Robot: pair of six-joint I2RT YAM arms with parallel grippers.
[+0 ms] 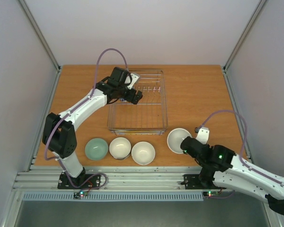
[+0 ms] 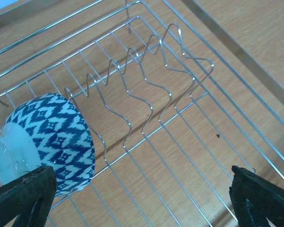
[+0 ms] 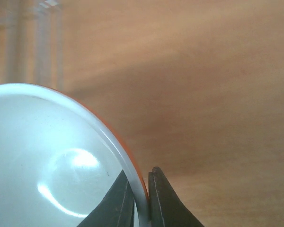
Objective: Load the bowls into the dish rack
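Currently the left gripper [image 2: 142, 189] has its fingers [image 2: 23, 198] wide apart, holding nothing, over the rack [image 1: 149, 113] floor. The blue bowl [image 2: 57, 142] stands on edge in the rack, beside the tines. The right gripper [image 3: 141, 189] pinches the rim of the orange bowl [image 3: 52, 165], right of the rack. The right wrist view cuts off most of that bowl.

Left pincer [image 1: 133, 89] over dish rack [image 1: 149, 125] far corner; right pincer [image 1: 186, 145] at white bowl [image 1: 177, 138] rim.

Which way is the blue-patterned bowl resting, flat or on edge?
On edge: the blue-patterned bowl stands on its side in the dish rack, rim and patterned outside both showing.
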